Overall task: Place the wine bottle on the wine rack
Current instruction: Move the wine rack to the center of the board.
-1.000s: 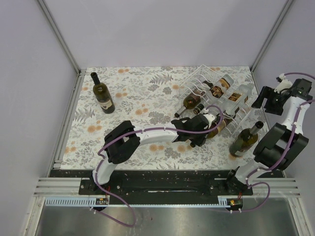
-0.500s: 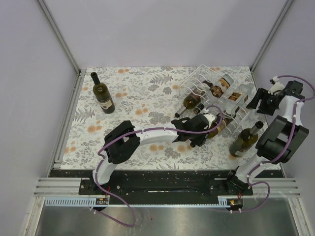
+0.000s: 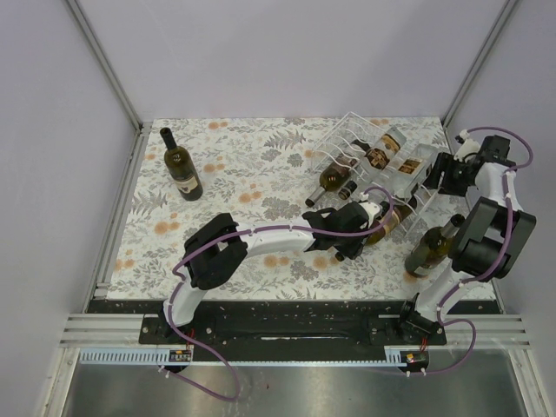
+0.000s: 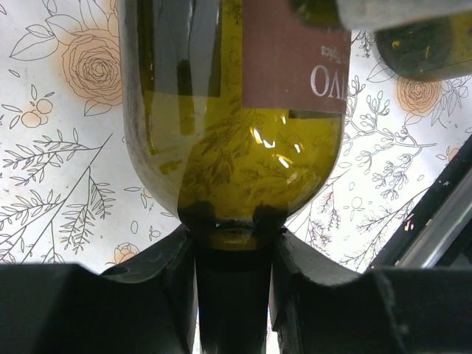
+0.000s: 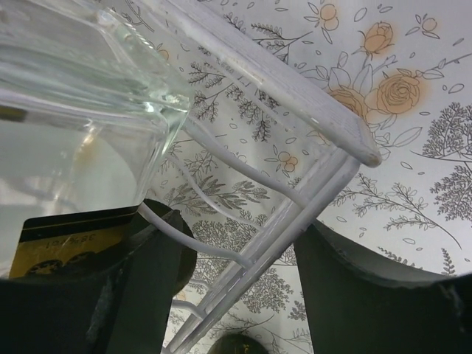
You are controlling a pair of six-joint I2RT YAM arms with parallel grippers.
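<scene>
A green wine bottle [image 3: 388,221] with a dark red label [image 4: 295,59] lies tilted at the front of the white wine rack [image 3: 382,169]. My left gripper [image 3: 352,228] is shut on its neck [image 4: 232,254], with the bottle's shoulder [image 4: 228,169] filling the left wrist view. My right gripper [image 3: 440,174] is at the rack's right end. Its fingers [image 5: 155,287] stand open on either side of a white rack bar [image 5: 295,221], with gaps showing. A clear bottle [image 5: 66,110] rests in the rack just beside it.
The rack holds two dark bottles [image 3: 334,178] [image 3: 380,156] and the clear bottle [image 3: 417,165]. A green bottle [image 3: 432,248] stands upright by the right arm. Another dark bottle [image 3: 181,165] stands at the far left of the flowered table cover [image 3: 243,191].
My right arm has swung left to the rack's right end and its jaws have narrowed around the bar. The rack looks slightly shifted. The left arm and its bottle have not moved.
</scene>
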